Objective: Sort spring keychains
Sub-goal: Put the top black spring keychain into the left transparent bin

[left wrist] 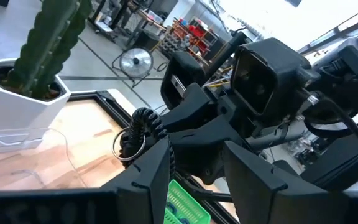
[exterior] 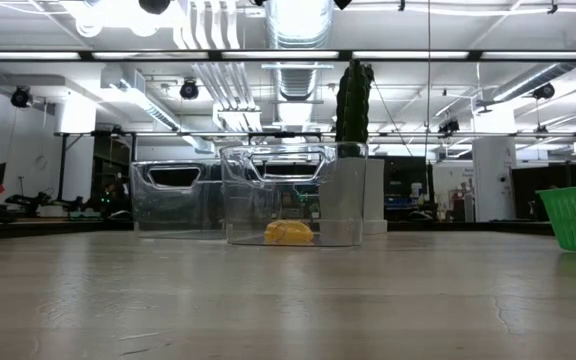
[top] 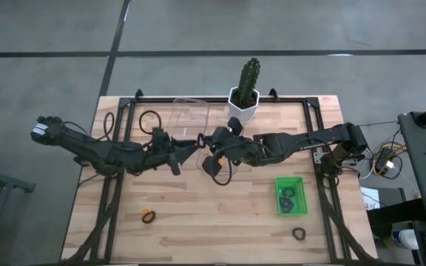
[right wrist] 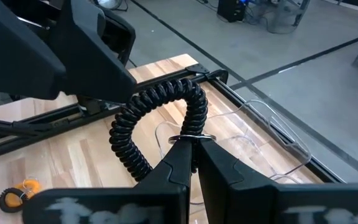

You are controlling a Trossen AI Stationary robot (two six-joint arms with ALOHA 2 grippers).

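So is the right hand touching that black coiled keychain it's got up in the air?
Touching. The right wrist view shows the right hand shut on the metal ring of the black spring keychain, pinched between its fingertips.

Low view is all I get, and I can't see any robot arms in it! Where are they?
Observer: Both meet above the middle of the table. The right gripper is shut on the metal ring of a black spring keychain.
Operator: Is the other one grabbing it too?
Observer: No. The left gripper is open, pointing at the right one from close by, and it holds nothing.
Operator: Are more keychains lying around?
Observer: Yes. An orange spring keychain lies on the wooden table, on the left arm's side.
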